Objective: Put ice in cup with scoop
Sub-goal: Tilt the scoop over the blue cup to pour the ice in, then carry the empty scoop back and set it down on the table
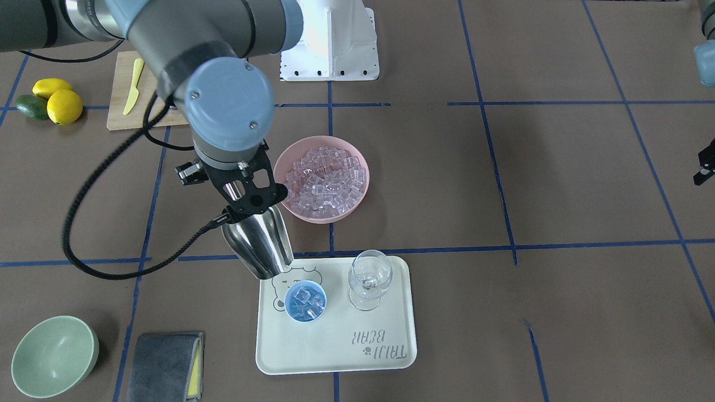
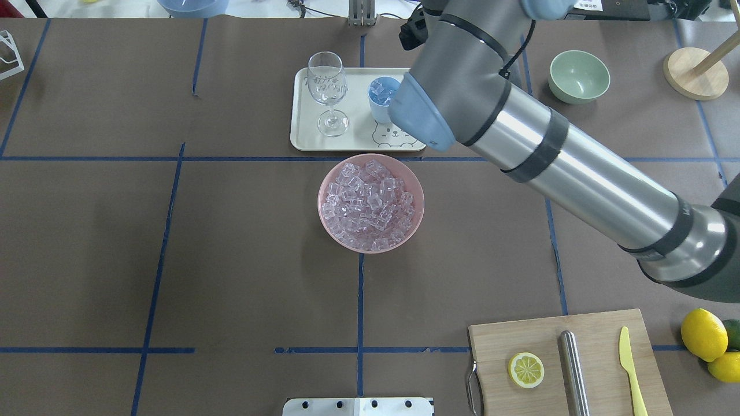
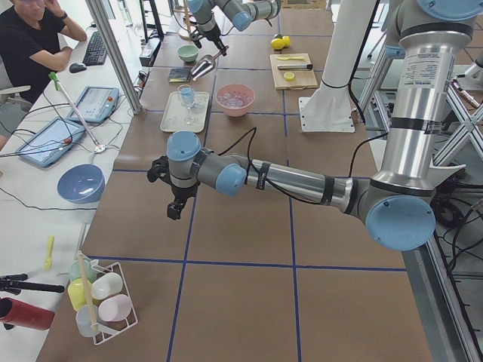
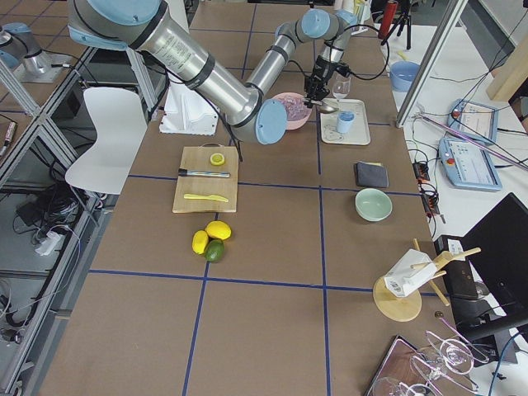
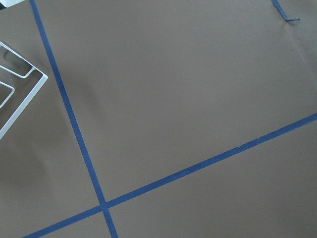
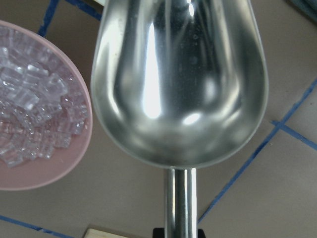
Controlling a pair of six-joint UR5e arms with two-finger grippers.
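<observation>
My right gripper (image 1: 246, 209) is shut on the handle of the shiny steel scoop (image 1: 260, 240), which tilts down over one corner of the cream tray (image 1: 341, 352). The scoop's bowl (image 6: 181, 74) is bare inside in the right wrist view. Just below its lip stands the light-blue cup (image 1: 305, 301) with several clear cubes of ice (image 1: 306, 298) in it. More ice (image 1: 327, 178) fills the pink bowl (image 1: 290, 209) behind the tray. The left gripper (image 1: 704, 167) hangs far off at the table's end. It is open.
A clear wine glass (image 1: 368, 279) stands on the tray beside the cup. A pale green bowl (image 1: 53, 354) and a grey cloth (image 1: 165, 365) lie past the tray. A cutting board (image 2: 601, 335) with a lemon slice, steel cylinder and yellow knife sits near the robot, lemons (image 2: 702, 335) beside it.
</observation>
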